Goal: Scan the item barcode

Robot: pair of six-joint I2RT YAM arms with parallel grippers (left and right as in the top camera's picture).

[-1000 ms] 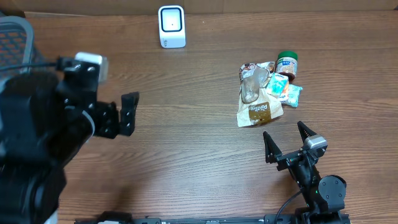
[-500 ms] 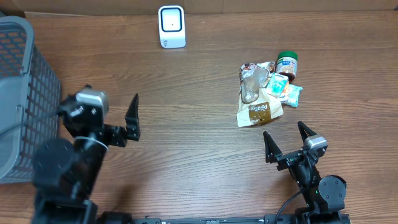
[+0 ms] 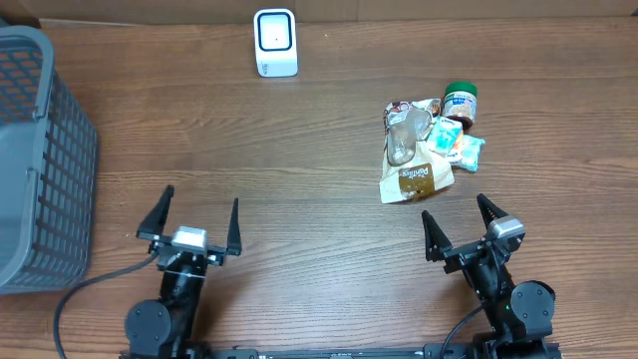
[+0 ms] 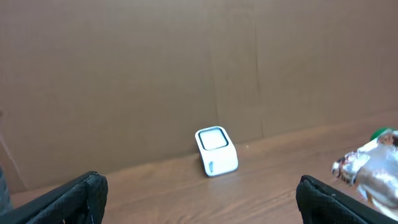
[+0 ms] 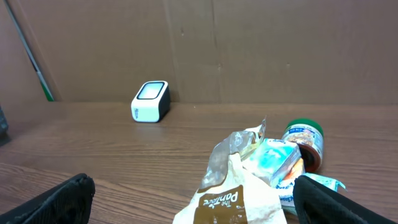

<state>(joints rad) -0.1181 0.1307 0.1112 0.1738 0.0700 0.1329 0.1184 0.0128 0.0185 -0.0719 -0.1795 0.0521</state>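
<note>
1. Left claw [image 3: 200, 207] is raised over the near-left of the desk [image 3: 299, 140], jaws wide apart, nothing between them.
2. Right claw [image 3: 455, 209] is at the near-right, jaws also spread wide and empty.
3. The items are piled right of centre, just beyond the right claw. The brown bag [image 3: 417, 178] lies flat with a crumpled clear wrapper [image 3: 403, 135] on its far end. The teal packets [image 3: 457, 142] touch the bag's right edge, and the jar [image 3: 461, 100] with a green lid is behind them.
4. We can't make out a barcode on any of them.
5. The white scanner [image 3: 275, 42] stands at the far edge, left of centre, well apart from the pile and both claws.
6. The grey mesh basket [image 3: 45, 150] is at the far left, well apart from the pile.
7. Left wrist view: scanner [image 4: 216, 151] is ahead, framed by the fingers [image 4: 78, 196], in front of the cardboard wall [image 4: 124, 74]. The edge of the pile shows at the right.
8. Right wrist view: brown bag [image 5: 233, 199] is nearest, with the teal packets [image 5: 273, 158] and jar [image 5: 305, 143] behind it. The scanner [image 5: 151, 101] is far left.
</note>
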